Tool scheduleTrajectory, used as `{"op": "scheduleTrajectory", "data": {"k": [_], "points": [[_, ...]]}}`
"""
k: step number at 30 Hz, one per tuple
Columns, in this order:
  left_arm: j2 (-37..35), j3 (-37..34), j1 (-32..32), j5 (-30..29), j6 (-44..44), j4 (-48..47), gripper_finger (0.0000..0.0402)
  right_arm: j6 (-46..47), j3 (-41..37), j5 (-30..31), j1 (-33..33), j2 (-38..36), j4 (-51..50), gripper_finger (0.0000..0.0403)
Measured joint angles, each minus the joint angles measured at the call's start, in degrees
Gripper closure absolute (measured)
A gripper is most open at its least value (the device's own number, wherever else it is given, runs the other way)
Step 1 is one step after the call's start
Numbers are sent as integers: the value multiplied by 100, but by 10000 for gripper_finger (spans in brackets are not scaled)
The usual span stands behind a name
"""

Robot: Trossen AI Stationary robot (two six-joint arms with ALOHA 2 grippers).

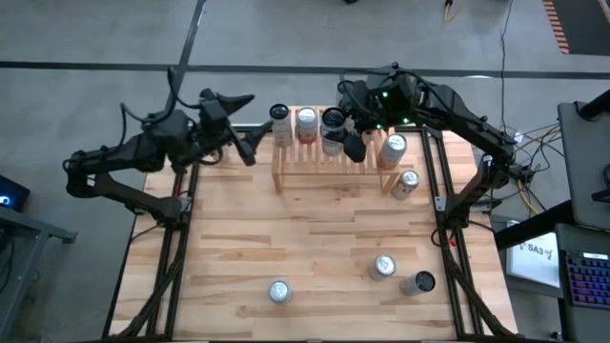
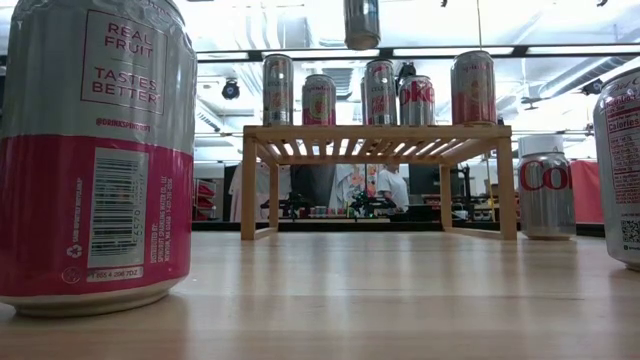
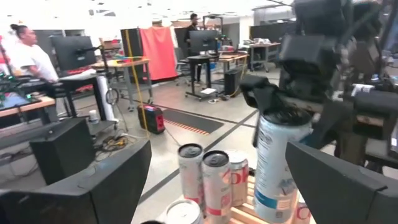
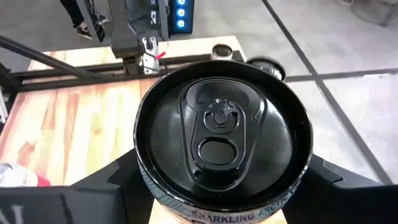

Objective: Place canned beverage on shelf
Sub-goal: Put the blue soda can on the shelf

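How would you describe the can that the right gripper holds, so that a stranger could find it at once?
Look at the wooden shelf at the table's far edge. Above its slatted top, the right gripper grips one can. Unlike the silver-topped cans standing beside it, it has a black lid and a white and blue body.

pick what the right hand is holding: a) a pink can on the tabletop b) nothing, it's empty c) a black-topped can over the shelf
C: the right hand grips a black-topped can by its sides, held above the shelf.
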Motion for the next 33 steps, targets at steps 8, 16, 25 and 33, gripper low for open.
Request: {"op": "scheduleTrajectory", "data": {"k": [8, 16, 25, 33], "points": [[-183, 0, 0, -46, -102, -258, 45, 339, -1856, 9, 87, -783, 1420, 157], [-40, 0, 7, -256, -19, -258, 45, 729, -3601, 508, 101, -1178, 2891, 157], [117, 0, 9, -352, -21, -254, 45, 757, -4275, 824, 103, -1243, 3445, 157], [172, 0, 11, -560, -19, -254, 44, 796, -4394, 1062, 103, -1211, 3453, 157]]}}
